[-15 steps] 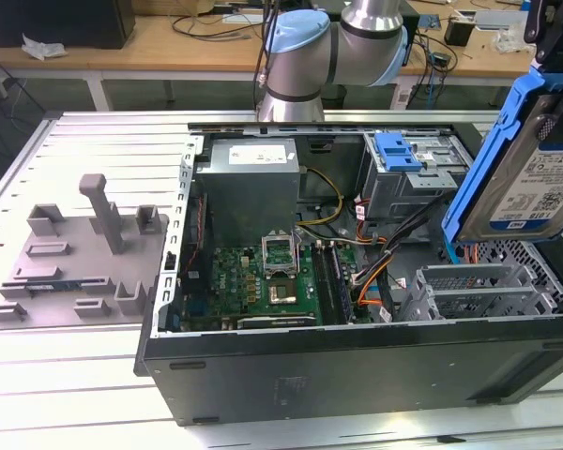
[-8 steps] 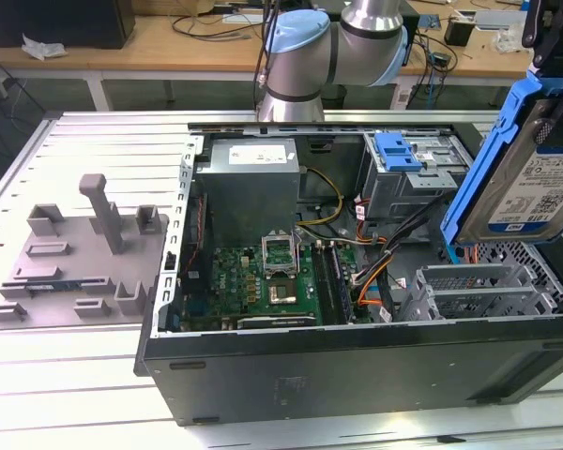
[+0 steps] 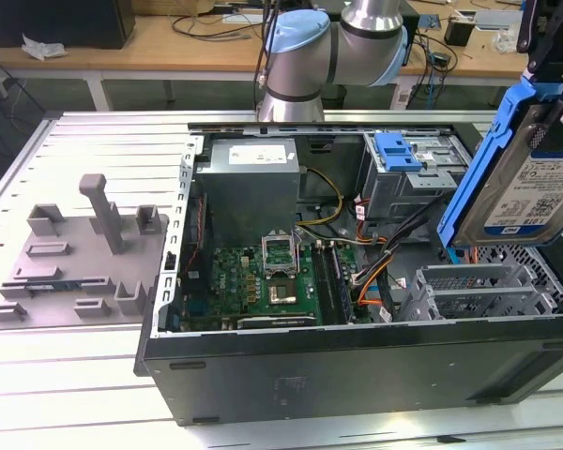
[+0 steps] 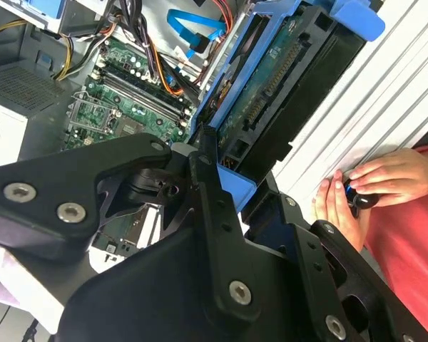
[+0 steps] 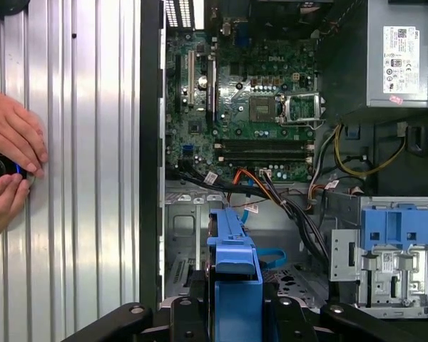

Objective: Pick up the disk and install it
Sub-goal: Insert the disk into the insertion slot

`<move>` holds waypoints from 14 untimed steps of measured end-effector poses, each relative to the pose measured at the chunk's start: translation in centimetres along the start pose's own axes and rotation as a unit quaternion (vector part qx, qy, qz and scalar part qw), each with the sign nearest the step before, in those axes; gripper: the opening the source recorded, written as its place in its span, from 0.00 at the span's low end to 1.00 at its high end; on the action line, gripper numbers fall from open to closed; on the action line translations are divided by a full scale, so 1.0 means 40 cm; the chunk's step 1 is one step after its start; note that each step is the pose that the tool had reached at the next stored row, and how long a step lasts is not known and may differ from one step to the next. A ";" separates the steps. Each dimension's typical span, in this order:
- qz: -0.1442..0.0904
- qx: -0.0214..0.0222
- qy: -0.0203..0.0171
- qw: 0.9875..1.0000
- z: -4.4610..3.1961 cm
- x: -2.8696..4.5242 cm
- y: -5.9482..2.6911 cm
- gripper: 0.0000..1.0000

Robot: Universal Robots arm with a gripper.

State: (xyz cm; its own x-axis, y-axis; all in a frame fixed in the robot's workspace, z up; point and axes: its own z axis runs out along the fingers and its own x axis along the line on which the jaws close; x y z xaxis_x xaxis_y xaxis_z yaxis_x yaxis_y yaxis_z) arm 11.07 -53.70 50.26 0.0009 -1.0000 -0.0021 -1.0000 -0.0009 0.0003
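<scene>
While clenched on the disk (image 3: pixel 521 178) by its blue carrier, note gripper (image 3: pixel 552 89) high at the right of the exterior view, holding it tilted above the open case (image 3: pixel 357 366), clear of the drive cage (image 3: pixel 422 178). Judge main risks as catching a corner on the cage rim or the cables (image 3: pixel 375 272) at mid-frame through that tilt, and slipping in the narrow grasp. Watch also a person's hands at the table's edge, well away from the case, in the second wrist view.
</scene>
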 end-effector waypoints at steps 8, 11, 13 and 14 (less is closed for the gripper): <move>0.000 0.000 0.000 1.000 0.010 0.000 0.001 0.37; 0.000 0.000 0.000 1.000 0.013 0.000 0.000 0.37; 0.000 0.000 0.000 1.000 0.015 0.001 0.000 0.37; 0.000 0.000 0.000 1.000 0.016 0.001 0.000 0.37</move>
State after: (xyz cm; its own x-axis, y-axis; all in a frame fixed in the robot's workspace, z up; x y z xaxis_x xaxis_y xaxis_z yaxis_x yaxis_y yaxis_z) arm 11.06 -53.74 49.61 0.0000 -1.0000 -0.0019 -1.0000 0.0000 0.0003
